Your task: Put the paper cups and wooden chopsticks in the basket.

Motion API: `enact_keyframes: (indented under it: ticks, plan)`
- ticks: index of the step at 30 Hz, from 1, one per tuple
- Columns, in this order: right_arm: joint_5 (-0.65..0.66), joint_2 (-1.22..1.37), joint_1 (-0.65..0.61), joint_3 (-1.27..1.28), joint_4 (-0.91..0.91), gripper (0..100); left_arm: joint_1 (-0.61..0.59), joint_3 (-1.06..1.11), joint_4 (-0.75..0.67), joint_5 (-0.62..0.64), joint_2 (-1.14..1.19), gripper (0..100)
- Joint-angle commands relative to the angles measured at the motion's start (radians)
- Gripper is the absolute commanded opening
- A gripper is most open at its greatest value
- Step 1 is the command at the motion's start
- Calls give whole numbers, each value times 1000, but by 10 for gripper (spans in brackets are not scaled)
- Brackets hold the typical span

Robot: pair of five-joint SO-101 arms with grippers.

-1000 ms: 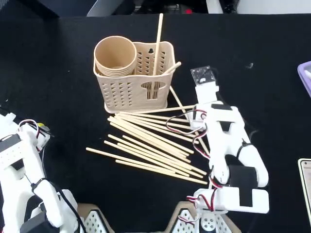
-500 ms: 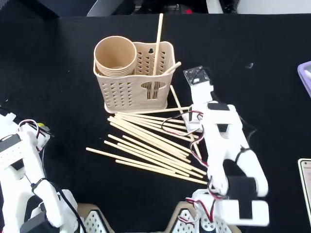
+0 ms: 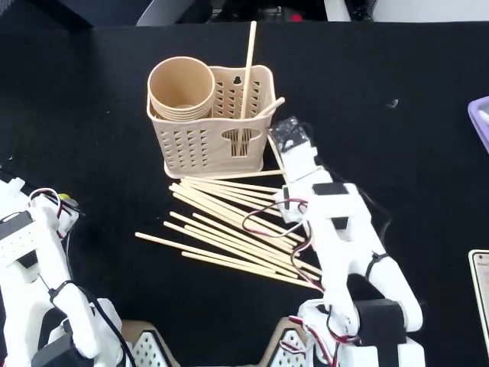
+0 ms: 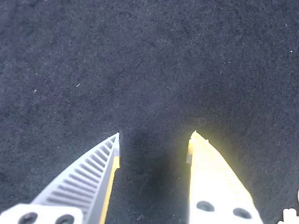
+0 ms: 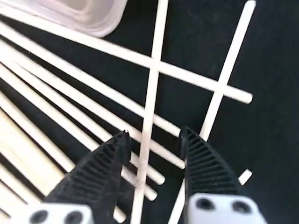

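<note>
Wooden chopsticks (image 3: 237, 229) lie in a loose pile on the black table (image 3: 405, 69) before the basket (image 3: 200, 145). In the high view their long axes run upper left to lower right. A few more stand upright in the basket beside the stacked paper cups (image 3: 181, 86).

In the left wrist view, the left gripper (image 4: 155, 135) gapes above the table.

In the right wrist view, the right gripper (image 5: 154, 133) is parted. One chopstick (image 5: 154, 84) runs lengthwise between its jaws, crossing others.

Basket (image 3: 214, 141) at centre-back of table (image 3: 92, 138). Cups (image 3: 181, 86) stacked in its left compartment, upright chopstick (image 3: 248, 65) in right compartment. Loose chopsticks (image 3: 229, 229) piled on table before basket. Right gripper (image 5: 155, 133) above pile's right end, near basket's front right corner.
</note>
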Motion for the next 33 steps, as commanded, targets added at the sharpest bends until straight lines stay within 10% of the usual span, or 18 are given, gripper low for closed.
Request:
enact_keyframes:
  ticks: [1,33]
  plan:
    - [71,-44,0,2,-38,174,2,-27,-8,-3,-25,230]
    - [189,-42,87,12,-14,220,1,-28,-8,-3,-25,230]
